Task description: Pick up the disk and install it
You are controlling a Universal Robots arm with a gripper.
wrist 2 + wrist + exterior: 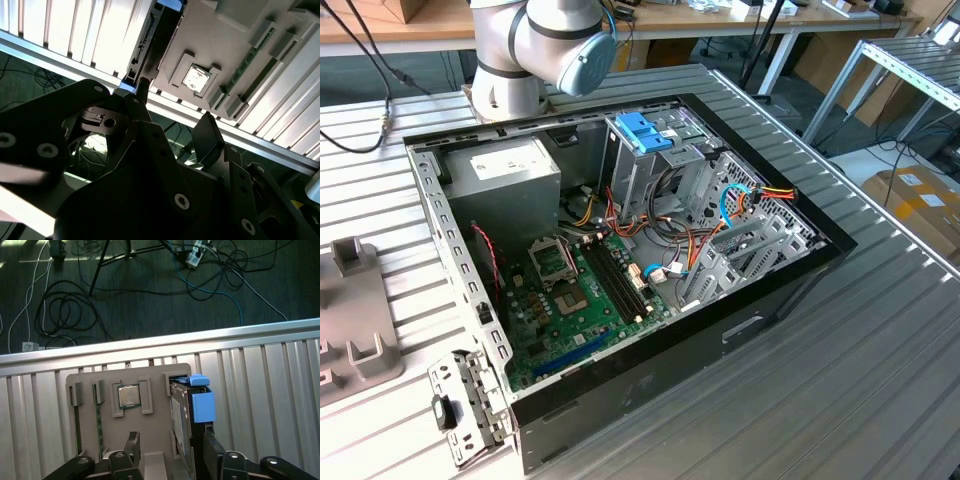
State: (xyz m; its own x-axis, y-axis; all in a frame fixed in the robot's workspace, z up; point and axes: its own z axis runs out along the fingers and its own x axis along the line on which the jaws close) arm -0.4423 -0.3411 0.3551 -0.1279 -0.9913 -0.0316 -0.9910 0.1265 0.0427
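A robot lab or workshop is shown. A robot arm [545, 45] is stood at the far side of a ribbed metal table [880, 380]. An open computer case [620, 250] is laid on the table, and its green board [570, 310] and coloured wires [720, 210] can be seen. In the first wrist view, the disk [182, 410] and a chip [129, 396] are kept in a grey holder [100, 385]. Long wooden benches [720, 18] are set far behind. Cardboard boxes [920, 200] are left at the right, and cables [65, 310] are spread over the floor.

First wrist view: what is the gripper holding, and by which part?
Nothing: the open gripper hovers by the disk, standing edgewise in its grey holder.
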